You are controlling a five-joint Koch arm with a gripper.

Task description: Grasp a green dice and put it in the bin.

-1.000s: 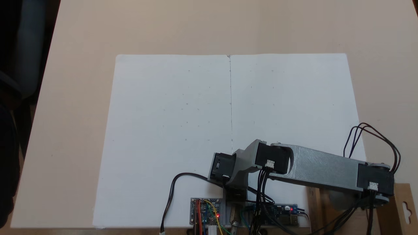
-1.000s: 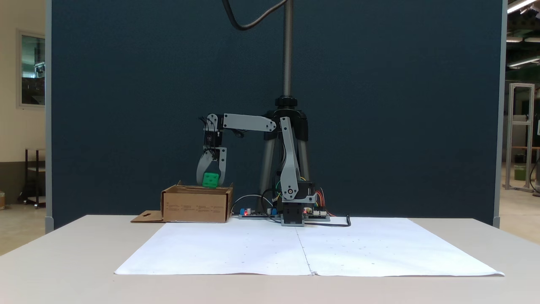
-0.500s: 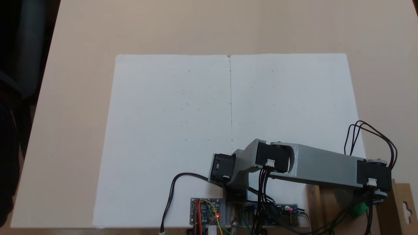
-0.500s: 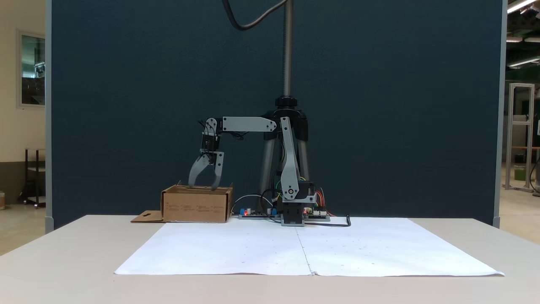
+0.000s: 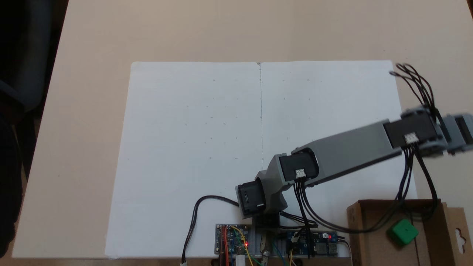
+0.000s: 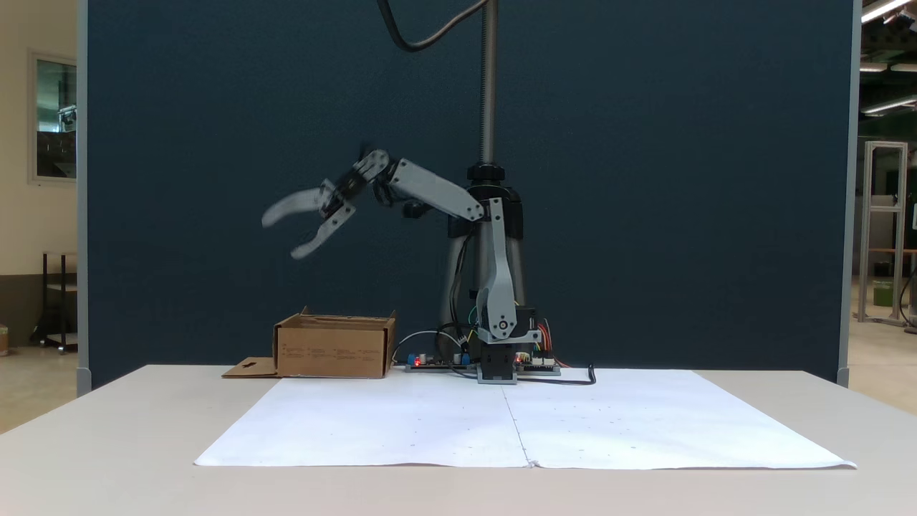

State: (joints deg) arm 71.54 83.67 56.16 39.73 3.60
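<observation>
While my jaws hang wide apart with nothing between them, the dice [image 5: 403, 231] sits down in the bin [image 5: 355, 236], green face up on the cardboard floor. From the fixed view looking down, the bin is at about four o'clock from my base [image 5: 266, 221], at the frame's lower right corner, its hang-tab flap [image 5: 458, 232] sticking out at three o'clock. The dice lies toward the bin's flap side, not touching any wall that I can make out, and black cables [image 5: 414, 184] from my arm trail across the bin's open top just beside it.

Over in the fixed view from the front, the bin [image 6: 333, 350] shows me only its outer wall, at nine o'clock from the base [image 6: 498, 369], with the flap [image 6: 249, 368] flat on the table [image 6: 107, 444]. What lies inside is hidden there by the wall. That front view does give me my gripper [image 6: 285, 234], though: high above the bin and well apart from it, blurred, pointing out to about eight o'clock, one finger [image 6: 283, 208] above the other and a clear gap between. Looking down, my forearm [image 5: 351, 151] reaches out toward two o'clock over the edge of the white paper [image 5: 192, 147], and my wrist runs off the right edge there, blurred.
</observation>
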